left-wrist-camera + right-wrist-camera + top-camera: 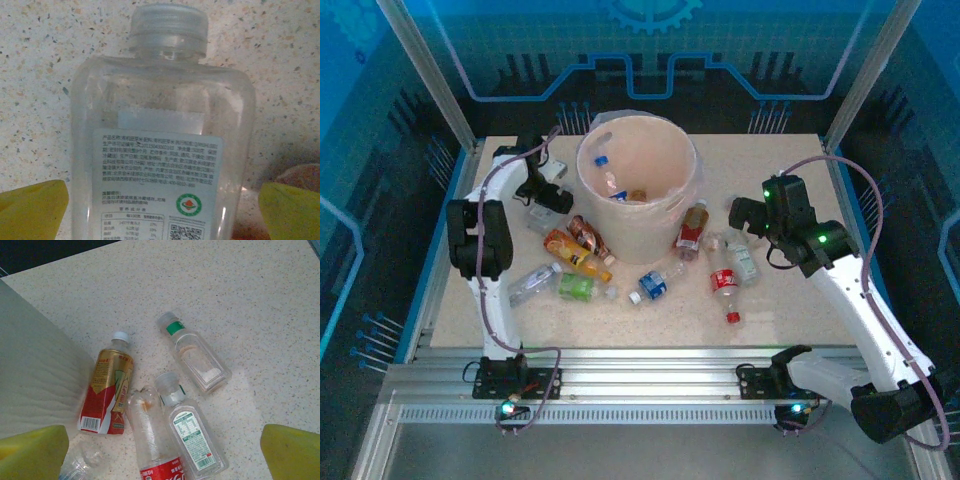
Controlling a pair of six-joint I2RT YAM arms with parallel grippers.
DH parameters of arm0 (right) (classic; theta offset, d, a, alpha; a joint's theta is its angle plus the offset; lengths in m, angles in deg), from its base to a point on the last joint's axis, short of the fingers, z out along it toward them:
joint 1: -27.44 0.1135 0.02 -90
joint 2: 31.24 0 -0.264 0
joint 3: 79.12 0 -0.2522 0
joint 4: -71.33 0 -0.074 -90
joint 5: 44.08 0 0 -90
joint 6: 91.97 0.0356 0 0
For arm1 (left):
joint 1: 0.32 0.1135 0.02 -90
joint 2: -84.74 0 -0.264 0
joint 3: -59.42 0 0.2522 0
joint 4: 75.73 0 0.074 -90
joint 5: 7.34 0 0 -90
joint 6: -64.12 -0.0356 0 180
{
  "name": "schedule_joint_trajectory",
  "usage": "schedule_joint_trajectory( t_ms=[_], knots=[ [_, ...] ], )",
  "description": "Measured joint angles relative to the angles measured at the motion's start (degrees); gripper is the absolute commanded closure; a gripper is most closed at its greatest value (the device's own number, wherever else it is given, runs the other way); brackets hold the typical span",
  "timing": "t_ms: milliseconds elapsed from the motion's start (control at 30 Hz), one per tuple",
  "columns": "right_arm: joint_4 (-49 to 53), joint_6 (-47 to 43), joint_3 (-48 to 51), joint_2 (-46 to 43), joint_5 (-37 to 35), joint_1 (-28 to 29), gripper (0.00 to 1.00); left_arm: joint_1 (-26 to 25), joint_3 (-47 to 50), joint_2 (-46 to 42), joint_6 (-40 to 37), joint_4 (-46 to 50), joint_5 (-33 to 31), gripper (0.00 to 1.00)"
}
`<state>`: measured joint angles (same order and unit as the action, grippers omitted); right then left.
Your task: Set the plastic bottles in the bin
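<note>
Speckled stone-look tabletop [800,300], matte and flat, carries everything I work with. The bin [635,242], a wide round white bucket with a pale peach inside and a thin clear liner, stands near the far edge at the middle; a few bottles already lie in it. The rest are scattered to its left, in front of it toward the near edge, and to its right. The left gripper [161,210] hangs by the bin's left side, jaws spread wide, one yellow finger on each side of a flat clear bottle [160,125]. The right gripper [161,452], jaws equally spread and holding nothing, hovers over a cluster just right of the bin. That cluster is a red-and-gold labelled bottle [107,390], a square clear one with a green neck band [197,357], a clear one with a white label [192,435] and a crumpled red-labelled one [150,440]. The step in hand, as I judge it, is the left pick. I would lower squarely and close across the body below the shoulders, not on the neck. The thin, glossy wall looks likely to flex and slip, so I would lift only once the squeeze is firm. Smallest of all is its ribbed translucent cap [169,22].
</note>
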<state>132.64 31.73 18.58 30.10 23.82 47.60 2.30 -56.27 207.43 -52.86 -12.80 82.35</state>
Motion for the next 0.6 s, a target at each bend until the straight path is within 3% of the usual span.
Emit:
schedule_joint_trajectory(
  t_ms=[433, 600],
  knots=[
    [-0.02, -0.02, 0.09, 0.17, 0.0, 0.0, 0.0, 0.0, -1.11, 5.4, 0.07, -0.72, -5.42, 0.02],
    [-0.04, 0.0, 0.09, 0.28, 0.0, 0.0, 0.0, 0.24, -1.86, 5.79, 0.44, -1.51, -6.38, 0.24]
  ],
)
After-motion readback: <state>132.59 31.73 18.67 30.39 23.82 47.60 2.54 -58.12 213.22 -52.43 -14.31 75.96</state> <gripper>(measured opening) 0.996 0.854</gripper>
